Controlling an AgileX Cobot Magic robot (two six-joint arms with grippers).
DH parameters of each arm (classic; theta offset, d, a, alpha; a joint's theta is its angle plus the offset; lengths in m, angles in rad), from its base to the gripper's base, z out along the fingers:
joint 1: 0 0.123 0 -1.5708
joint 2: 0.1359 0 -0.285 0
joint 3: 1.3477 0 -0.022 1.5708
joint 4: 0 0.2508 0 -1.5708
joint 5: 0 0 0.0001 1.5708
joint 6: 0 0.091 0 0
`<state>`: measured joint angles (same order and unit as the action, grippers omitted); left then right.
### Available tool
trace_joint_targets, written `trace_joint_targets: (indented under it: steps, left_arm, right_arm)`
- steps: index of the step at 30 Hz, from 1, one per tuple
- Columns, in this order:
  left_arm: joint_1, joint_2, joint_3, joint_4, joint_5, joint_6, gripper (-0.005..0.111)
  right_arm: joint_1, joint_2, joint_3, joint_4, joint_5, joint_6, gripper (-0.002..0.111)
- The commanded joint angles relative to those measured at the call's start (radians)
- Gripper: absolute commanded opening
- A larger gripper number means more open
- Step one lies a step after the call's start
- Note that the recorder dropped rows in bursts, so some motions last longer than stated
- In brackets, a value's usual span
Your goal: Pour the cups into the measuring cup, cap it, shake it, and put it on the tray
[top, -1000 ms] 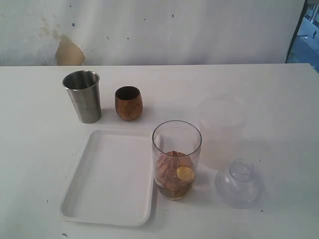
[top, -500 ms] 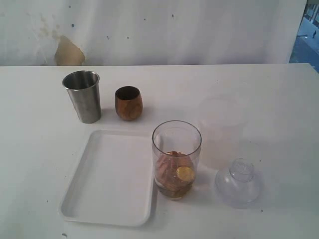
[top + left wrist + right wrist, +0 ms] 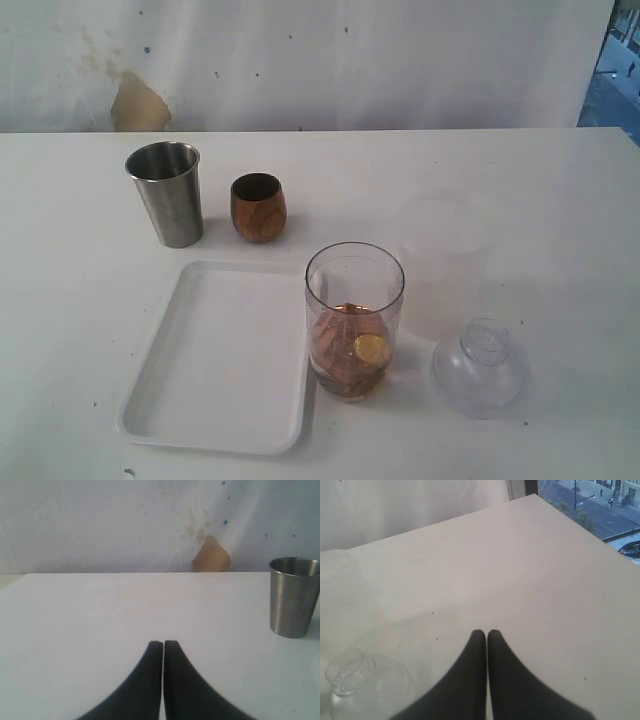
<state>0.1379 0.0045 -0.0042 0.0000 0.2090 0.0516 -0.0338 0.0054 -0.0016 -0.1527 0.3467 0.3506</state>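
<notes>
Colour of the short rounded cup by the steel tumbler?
Brown wood-grain cup, best in the exterior view.

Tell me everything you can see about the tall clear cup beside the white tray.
The measuring cup is a tall, clear, straight-walled cylinder, glass or plastic by its look, standing upright and uncapped on the table. Its lower part holds brownish contents with a round yellow piece at the front. It stands close against the tray, at that tray's right edge; contact cannot be told. The domed lid lies apart on its other side. Nothing grips it.
</notes>
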Motion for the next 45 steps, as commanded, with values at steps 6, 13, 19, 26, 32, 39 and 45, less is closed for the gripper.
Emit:
trace_joint_targets:
  steps: [6,13,19,26,32,39,45]
  left_arm:
    - [0.000,-0.004,0.004,-0.005,-0.008,-0.003,0.001]
    - [0.000,-0.004,0.004,-0.005,-0.008,-0.003,0.001]
    - [0.000,-0.004,0.004,-0.005,-0.008,-0.003,0.001]
    - [0.000,-0.004,0.004,-0.005,-0.008,-0.003,0.001]
    - [0.000,-0.004,0.004,-0.005,-0.008,-0.003,0.001]
    - [0.000,-0.004,0.004,-0.005,-0.008,-0.003,0.001]
    - [0.000,-0.004,0.004,-0.005,-0.008,-0.003,0.001]
  right_arm:
    - [0.003,-0.005,0.002,-0.021,-0.481,0.001,0.000]
    - [0.003,-0.005,0.002,-0.013,-0.826,0.068,0.000]
    - [0.003,0.018,-0.095,-0.013,-0.724,0.078,0.006]
    - [0.003,0.239,-0.316,-0.045,-0.588,0.078,0.060]
    - [0.003,0.486,-0.539,-0.089,-0.201,0.011,0.072]
    - [0.003,0.764,-0.753,0.027,0.358,-0.264,0.072]
    - [0.003,0.940,-0.789,0.411,0.482,-0.581,0.072]
